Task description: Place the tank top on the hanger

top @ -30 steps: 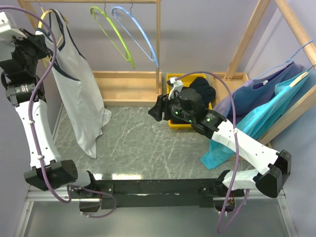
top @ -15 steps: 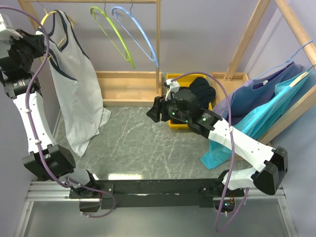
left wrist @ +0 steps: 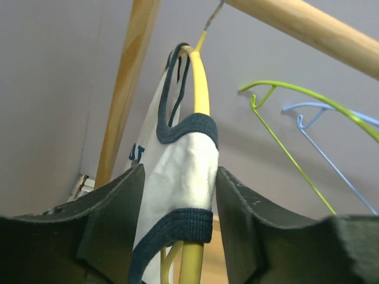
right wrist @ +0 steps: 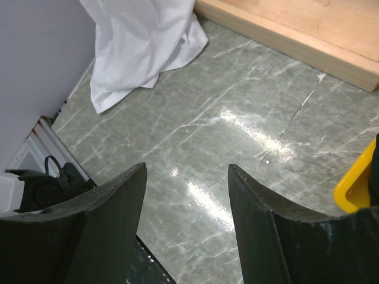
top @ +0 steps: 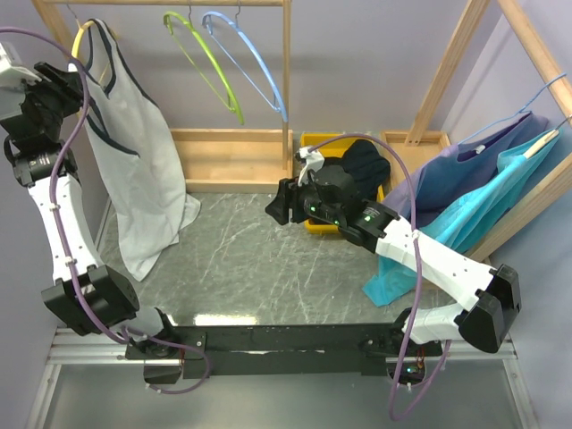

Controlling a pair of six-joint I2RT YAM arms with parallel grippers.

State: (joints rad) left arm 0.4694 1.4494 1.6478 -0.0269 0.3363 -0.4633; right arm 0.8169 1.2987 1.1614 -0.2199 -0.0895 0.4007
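The left gripper (left wrist: pixel 177 198) stands with its jaws partly apart, one pad on each side of a shoulder strap of the tank top (left wrist: pixel 177 160) and the arm of the yellow hanger (left wrist: pixel 200 83) under it. The cloth reaches across to both pads, and whether they press on it cannot be told. The navy-trimmed strap lies draped over the hanger's shoulder. The hanger's metal hook goes up to the wooden rail (left wrist: pixel 296 23). From above, this gripper (top: pixel 70 79) is raised at the far left of the rack. The white tank top (top: pixel 134 152) hangs down from the hanger (top: pixel 80 31), and its hem trails onto the grey marbled table (top: pixel 241 259). A lime-green hanger (top: pixel 206 63) and a light-blue hanger (top: pixel 250 63) hang bare further along the same rail. The right gripper (right wrist: pixel 186 177) has its jaws partly apart with nothing between them, above the bare tabletop (right wrist: pixel 237 118) and well apart from the tank top's hem (right wrist: pixel 142 35). In the top view it (top: pixel 279 207) hangs just in front of a yellow bin (top: pixel 313 223) holding a black garment (top: pixel 366 161). Blue and teal garments (top: pixel 483 197) hang at the right.
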